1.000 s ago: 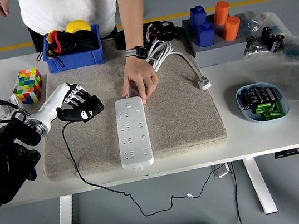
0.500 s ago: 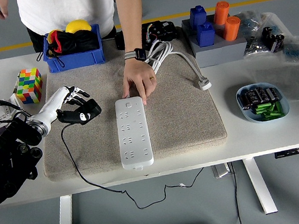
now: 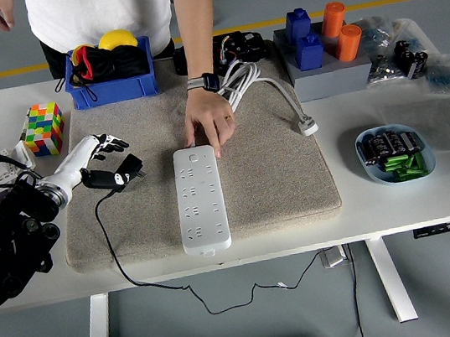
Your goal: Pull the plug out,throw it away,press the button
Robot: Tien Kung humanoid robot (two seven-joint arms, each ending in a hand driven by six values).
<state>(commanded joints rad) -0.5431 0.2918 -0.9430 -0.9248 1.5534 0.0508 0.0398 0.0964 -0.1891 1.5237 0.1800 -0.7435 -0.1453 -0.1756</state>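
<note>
A white rectangular power strip [image 3: 200, 198] lies lengthwise mid-mat on the beige padded mat [image 3: 277, 178]. Near the mat's left edge, the left hand [image 3: 98, 158] pinches the black plug [image 3: 128, 171], whose thin black cord [image 3: 111, 245] trails over the table's near edge. A person's hand [image 3: 210, 121] rests on the strip's far end.

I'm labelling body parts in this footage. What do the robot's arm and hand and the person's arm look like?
The robot's left arm is bulky matte black with round joint housings, then a white forearm segment behind a silver wrist ring. The left hand has five slim fingers in white and black. The person's arm is bare below a white shirt, with a dark wristwatch.
</note>
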